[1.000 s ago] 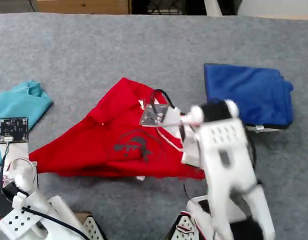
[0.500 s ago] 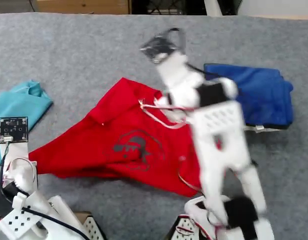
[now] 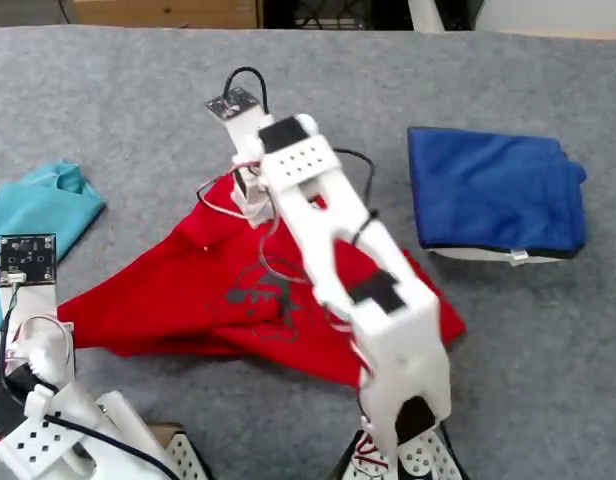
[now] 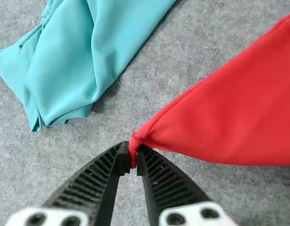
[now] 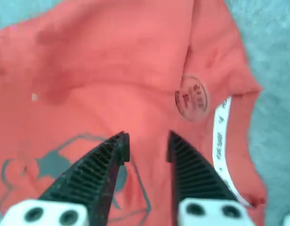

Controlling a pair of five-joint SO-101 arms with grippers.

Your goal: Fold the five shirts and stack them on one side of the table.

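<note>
A red shirt [image 3: 238, 285] with a dark print lies spread in the middle of the table. My left gripper [image 4: 132, 156] is shut on its pointed left corner [image 3: 68, 312], low over the felt. My right arm stretches across the shirt, and my right gripper [image 5: 147, 141] hangs open just above the chest print, close to the collar and its white label [image 5: 220, 136]; in the high view the right gripper [image 3: 248, 195] is over the shirt's far edge. A crumpled teal shirt [image 3: 43, 205] lies at the left edge. A folded blue shirt [image 3: 493, 190] rests at the right.
The table is covered in grey felt [image 3: 138, 100], with open room along the far side. A white garment edge [image 3: 488, 257] peeks from under the blue shirt. The teal shirt [image 4: 74, 61] lies close beside my left gripper.
My right arm has swung from the shirt's near right side up and across to its far edge by the collar. The shirt's right side now lies spread wider. The left arm has not moved.
</note>
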